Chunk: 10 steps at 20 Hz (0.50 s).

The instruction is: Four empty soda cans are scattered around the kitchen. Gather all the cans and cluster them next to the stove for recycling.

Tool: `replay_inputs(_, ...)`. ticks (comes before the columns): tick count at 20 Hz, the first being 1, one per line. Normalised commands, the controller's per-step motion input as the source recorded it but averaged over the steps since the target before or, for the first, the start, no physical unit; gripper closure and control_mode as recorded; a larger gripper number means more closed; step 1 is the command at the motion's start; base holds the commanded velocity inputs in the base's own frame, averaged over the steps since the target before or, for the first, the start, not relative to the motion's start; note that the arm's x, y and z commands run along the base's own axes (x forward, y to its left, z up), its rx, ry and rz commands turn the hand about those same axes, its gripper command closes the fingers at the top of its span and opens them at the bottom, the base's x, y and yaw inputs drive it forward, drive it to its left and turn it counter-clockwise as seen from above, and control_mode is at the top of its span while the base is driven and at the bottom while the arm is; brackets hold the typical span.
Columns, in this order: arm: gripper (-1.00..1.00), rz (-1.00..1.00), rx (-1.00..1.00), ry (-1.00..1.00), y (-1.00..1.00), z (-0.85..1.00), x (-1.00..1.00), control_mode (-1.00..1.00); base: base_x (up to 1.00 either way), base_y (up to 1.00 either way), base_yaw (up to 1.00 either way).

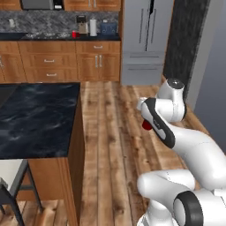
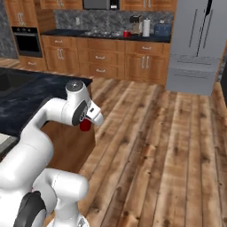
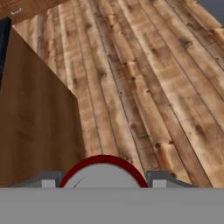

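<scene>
The gripper [image 3: 103, 180] is pinching a red soda can [image 3: 103, 173] above the floor, presumably carrying it stoveward; another can [image 2: 127, 33] is waiting on the far counter [image 2: 88, 33].

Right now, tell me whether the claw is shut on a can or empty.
Shut on a can: the hand view shows the red soda can between both claw tips, and it hangs over the wooden floor.

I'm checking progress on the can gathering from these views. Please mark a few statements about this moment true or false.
1. The gripper holds a red soda can between its fingers. True.
2. The held can rests on the dark island counter. False: it is carried over the wooden floor beside the island.
3. Another red can stands on the far counter. True.
4. The refrigerator doors hang wide open. False: they appear shut.
</scene>
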Motion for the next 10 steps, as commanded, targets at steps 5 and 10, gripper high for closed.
replay_inputs(5,1.0,0.0,0.0,0.0,0.0,0.0,0.0,1.0,1.0,-0.3,-0.01)
replay_inputs(10,1.0,0.0,0.0,0.0,0.0,0.0,0.0,1.0,0.96,-0.64,-0.06)
